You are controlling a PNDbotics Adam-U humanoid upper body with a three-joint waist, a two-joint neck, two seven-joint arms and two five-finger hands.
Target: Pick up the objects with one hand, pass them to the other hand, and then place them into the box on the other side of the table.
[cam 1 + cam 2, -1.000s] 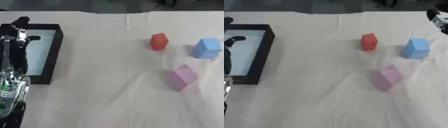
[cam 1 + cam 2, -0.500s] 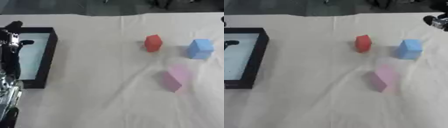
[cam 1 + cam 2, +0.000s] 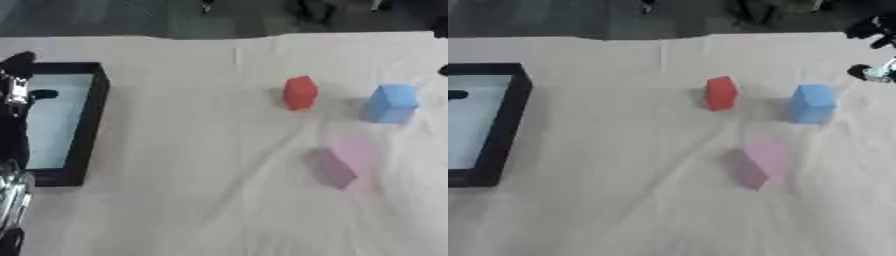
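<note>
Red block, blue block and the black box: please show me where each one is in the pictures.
red block (image 3: 299, 93): left eye view, on its front face.
blue block (image 3: 811, 103): right eye view, on its front face.
black box (image 3: 87, 125): left eye view, on its right wall.

Both views: head stereo pair, looking steeply down at table (image 3: 175, 210) from above, far edge at top. Right eye view shifted sideways. Shared: box (image 3: 86, 125) at left, three blocks at right, cloth between.

The box (image 3: 83, 125) lies at the bench's (image 3: 192, 200) left; three blocks (image 3: 300, 92) (image 3: 391, 102) (image 3: 344, 161) sit well apart at its right.
</note>
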